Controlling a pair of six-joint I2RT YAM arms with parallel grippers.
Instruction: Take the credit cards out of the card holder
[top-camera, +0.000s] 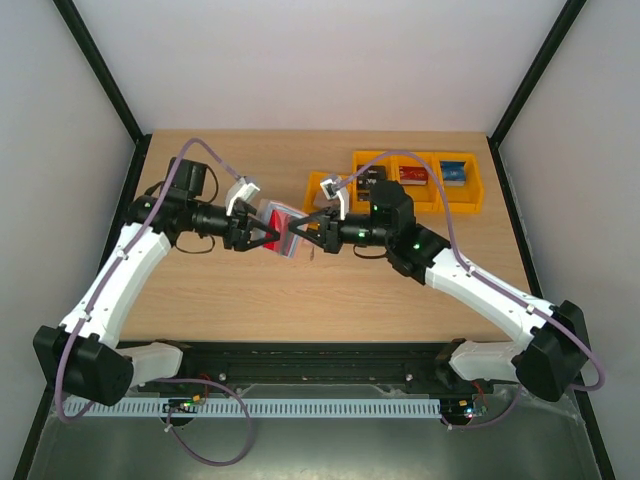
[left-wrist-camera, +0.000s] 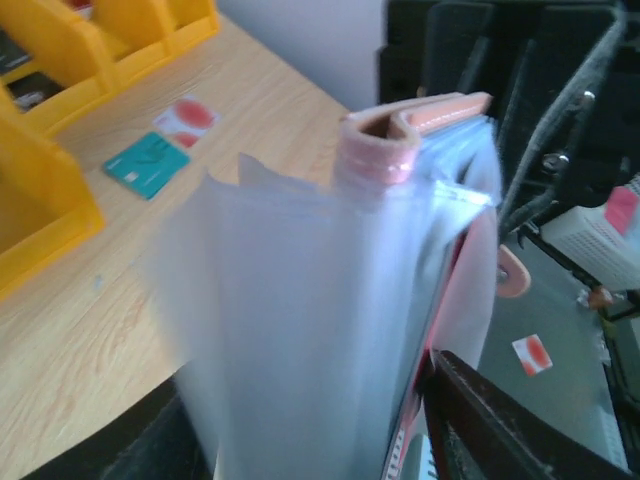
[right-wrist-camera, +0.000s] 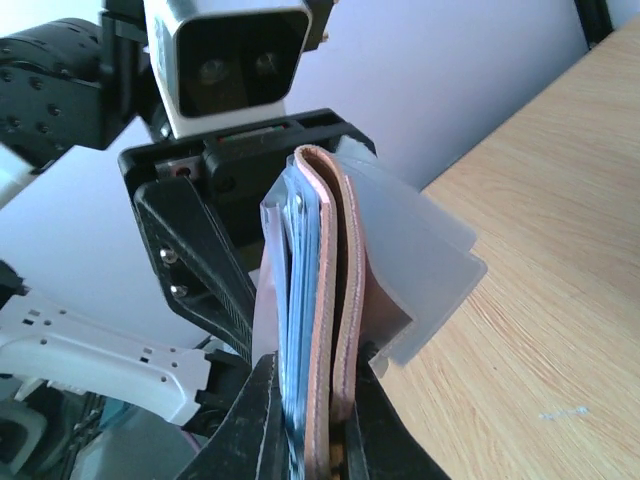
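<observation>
- The left fingers (top-camera: 258, 238) reach in from the left of the card holder (left-wrist-camera: 415, 125), with its clear plastic sleeves (left-wrist-camera: 300, 300) fanned between them. They stand partly apart, and I cannot tell whether they press on the sleeves or only flank them.
- The card holder hangs on edge above the tabletop (top-camera: 300, 300), between the two arms. Its long axis runs from one set of fingers to the other, and its loose sleeve end points at the left arm.
- A light blue card (right-wrist-camera: 300, 300) sits between the sleeves, just beside the leather cover (the red patch in the overhead view may be another card).
- The right fingers (right-wrist-camera: 318, 430) are pinched tight on the holder's leather end, to the right of the sleeves.
- Judged from this, any card must slide out leftward along that axis, so the left arm is the nearer one to pull.
- Just behind and right of the holder stand the orange bins (top-camera: 415, 180).
</observation>
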